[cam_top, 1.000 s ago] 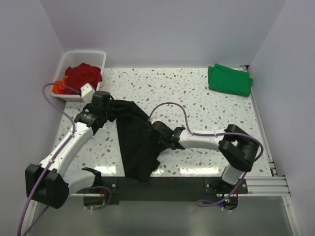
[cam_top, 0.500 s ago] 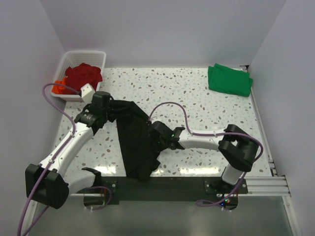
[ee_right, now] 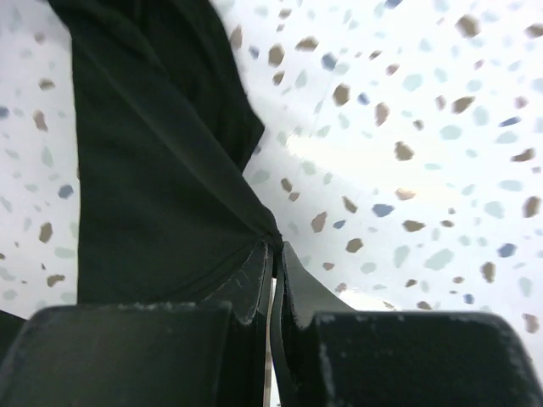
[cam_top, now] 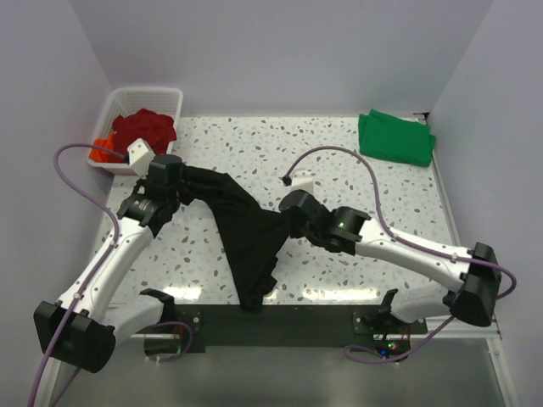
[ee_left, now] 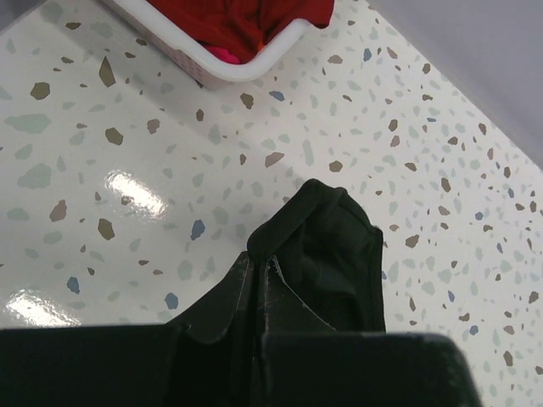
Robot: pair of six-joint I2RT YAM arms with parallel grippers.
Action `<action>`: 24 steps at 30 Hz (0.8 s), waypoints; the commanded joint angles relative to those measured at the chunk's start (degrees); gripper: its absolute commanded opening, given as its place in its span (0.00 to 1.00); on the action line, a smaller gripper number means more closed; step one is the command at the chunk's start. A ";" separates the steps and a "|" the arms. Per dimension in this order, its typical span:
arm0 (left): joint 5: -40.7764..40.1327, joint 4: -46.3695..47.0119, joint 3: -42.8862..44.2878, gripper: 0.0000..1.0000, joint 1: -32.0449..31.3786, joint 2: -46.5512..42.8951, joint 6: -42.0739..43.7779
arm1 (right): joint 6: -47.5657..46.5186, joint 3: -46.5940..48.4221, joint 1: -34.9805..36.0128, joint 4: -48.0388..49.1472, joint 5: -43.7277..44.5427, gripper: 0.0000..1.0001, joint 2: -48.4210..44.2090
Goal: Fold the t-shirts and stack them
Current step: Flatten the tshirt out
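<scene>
Both the left gripper [cam_top: 174, 181] and right gripper [cam_top: 287, 218] pinch the black t-shirt [cam_top: 246, 246], whose thin folds could slip free under tension.

Four t-shirts: one black [cam_top: 246, 233], one green [cam_top: 394, 138], one dark red [cam_top: 144, 129], one orange [cam_top: 103, 150]. One basket [cam_top: 166, 95], upper left. Two pincers.

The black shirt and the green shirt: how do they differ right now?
The black shirt is stretched out between the left tool and the right tool, both shut on it; the green shirt is touched by neither. The black one hangs loose and unfolded near the front middle of the table; the green one lies as a folded bundle at the far right corner. Both are plain, single-colour fabric.
</scene>
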 commanded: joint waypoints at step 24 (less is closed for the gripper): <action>3.18 13.51 23.67 0.00 0.56 -8.23 11.52 | -21.53 35.01 0.11 -16.95 39.71 0.00 -19.11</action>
